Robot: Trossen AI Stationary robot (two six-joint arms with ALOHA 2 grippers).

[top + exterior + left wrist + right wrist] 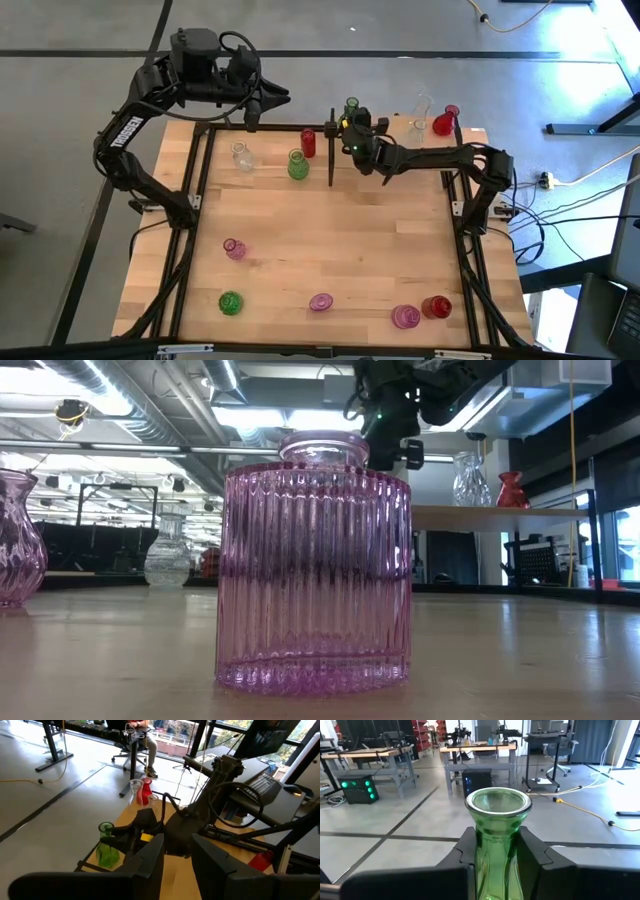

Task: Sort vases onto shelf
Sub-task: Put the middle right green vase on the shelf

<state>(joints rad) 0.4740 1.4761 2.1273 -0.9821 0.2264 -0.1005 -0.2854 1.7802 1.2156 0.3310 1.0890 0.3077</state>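
The wooden table (330,230) carries scattered vases; the shelf (470,133) bears a clear vase (421,112) and a red vase (445,122).

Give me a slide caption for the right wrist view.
Right gripper shut on a green vase by its neck, workshop floor beyond.

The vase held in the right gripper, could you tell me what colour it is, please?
Translucent green vase, clamped by the neck in the right gripper; clearest in the right wrist view.

Ribbed pink vase (313,575) up close on the wooden tabletop (520,660), filling the centre.
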